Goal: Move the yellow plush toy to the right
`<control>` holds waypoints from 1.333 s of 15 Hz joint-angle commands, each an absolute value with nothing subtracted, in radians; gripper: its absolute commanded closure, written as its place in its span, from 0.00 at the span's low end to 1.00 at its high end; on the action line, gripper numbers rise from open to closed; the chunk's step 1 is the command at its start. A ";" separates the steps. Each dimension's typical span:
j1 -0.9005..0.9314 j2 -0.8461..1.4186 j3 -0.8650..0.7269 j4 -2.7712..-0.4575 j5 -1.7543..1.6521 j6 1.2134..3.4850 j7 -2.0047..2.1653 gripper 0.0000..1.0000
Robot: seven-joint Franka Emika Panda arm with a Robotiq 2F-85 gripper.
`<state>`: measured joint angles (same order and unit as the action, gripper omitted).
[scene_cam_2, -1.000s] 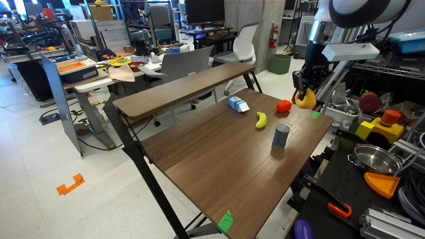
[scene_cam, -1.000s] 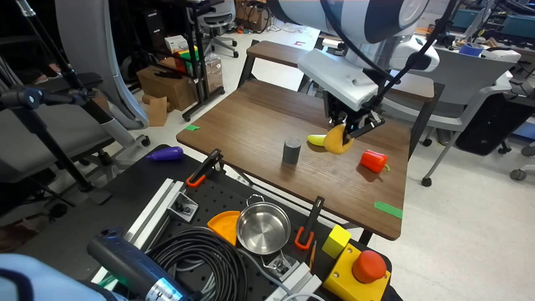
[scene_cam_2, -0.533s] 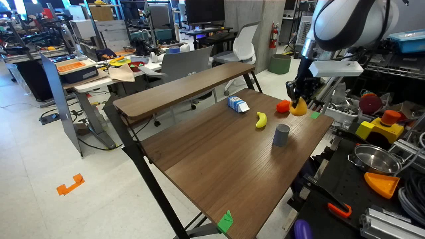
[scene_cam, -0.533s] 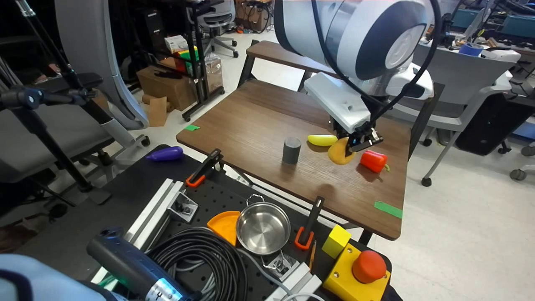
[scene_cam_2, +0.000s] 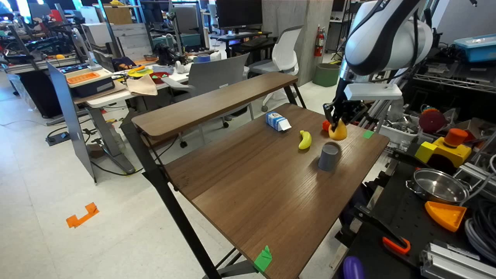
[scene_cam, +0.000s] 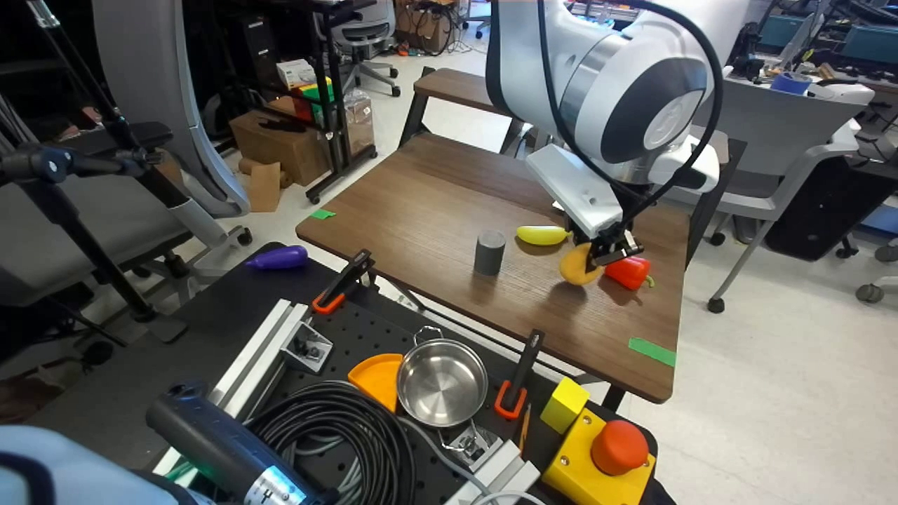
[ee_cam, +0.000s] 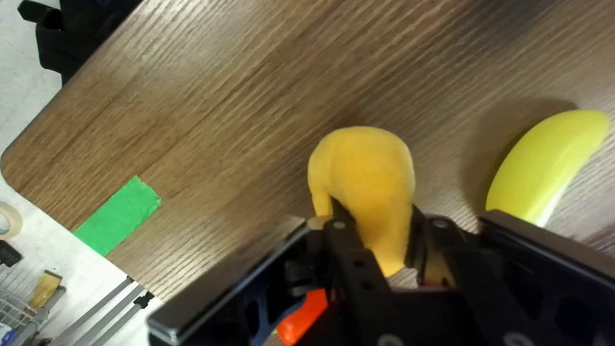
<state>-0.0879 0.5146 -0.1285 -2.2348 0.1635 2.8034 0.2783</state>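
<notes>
At the wrist view's centre, the claw [ee_cam: 377, 218] is pinching the yellow toy [ee_cam: 365, 166], holding it over the counter [ee_cam: 216, 120]. Toward the right edge a banana [ee_cam: 543, 166] is lying; at bottom centre a red pepper [ee_cam: 305, 315] is showing.

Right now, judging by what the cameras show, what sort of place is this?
Most likely a robotics lab: a robot arm hangs over the table, a red mushroom button tops a yellow box, and black cable lies coiled nearby.

In an exterior view, the brown surface [scene_cam_2: 252, 186] bears a carton [scene_cam_2: 278, 121], banana [scene_cam_2: 305, 140], pepper [scene_cam_2: 325, 125] and grey cylinder [scene_cam_2: 328, 159] right of centre.
</notes>
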 commanded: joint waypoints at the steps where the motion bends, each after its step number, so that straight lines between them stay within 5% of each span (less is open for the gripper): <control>1: -0.087 0.581 -0.128 -2.175 0.176 2.810 0.282 0.94; 6: -0.084 0.592 -0.126 -2.164 0.180 2.815 0.287 0.94; 7: -0.082 0.584 -0.127 -2.172 0.180 2.813 0.289 0.52; 15: -0.081 0.415 -0.131 -2.333 0.176 2.801 0.277 0.01; 20: -0.077 0.181 -0.106 -2.485 0.177 2.798 0.245 0.00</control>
<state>-0.0823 0.3556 -0.1215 -2.3679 0.1635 2.8033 0.2781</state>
